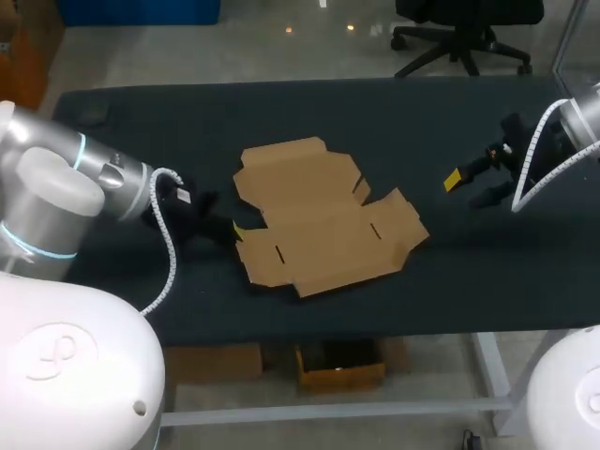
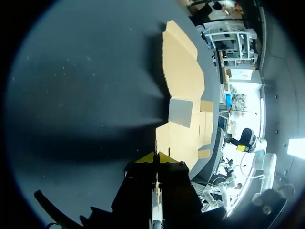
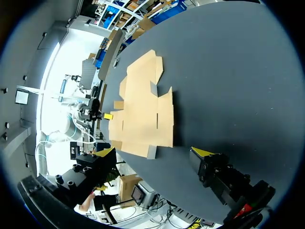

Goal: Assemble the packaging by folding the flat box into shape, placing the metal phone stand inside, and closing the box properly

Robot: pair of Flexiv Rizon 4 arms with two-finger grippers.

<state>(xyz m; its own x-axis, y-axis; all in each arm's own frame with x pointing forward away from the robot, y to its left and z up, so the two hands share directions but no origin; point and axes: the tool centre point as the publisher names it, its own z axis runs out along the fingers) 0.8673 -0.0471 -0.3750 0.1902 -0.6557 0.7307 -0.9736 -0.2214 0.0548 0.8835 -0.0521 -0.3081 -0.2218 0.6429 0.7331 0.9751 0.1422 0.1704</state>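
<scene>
The flat brown cardboard box [image 1: 323, 217] lies unfolded in the middle of the black table, its flaps spread out. My left gripper [image 1: 236, 228] is low at the box's left edge, shut on it. In the left wrist view its yellow tips [image 2: 156, 157] meet on the cardboard's edge. My right gripper [image 1: 469, 187] hangs open to the right of the box, apart from it. In the right wrist view its fingers [image 3: 202, 152] stand wide, with the cardboard [image 3: 143, 105] ahead of them. No metal phone stand shows in any view.
The black table [image 1: 450, 281] stretches bare around the box on every side. Its front edge runs just below the box in the head view. My left arm's white cable [image 1: 169, 244] loops down beside the wrist.
</scene>
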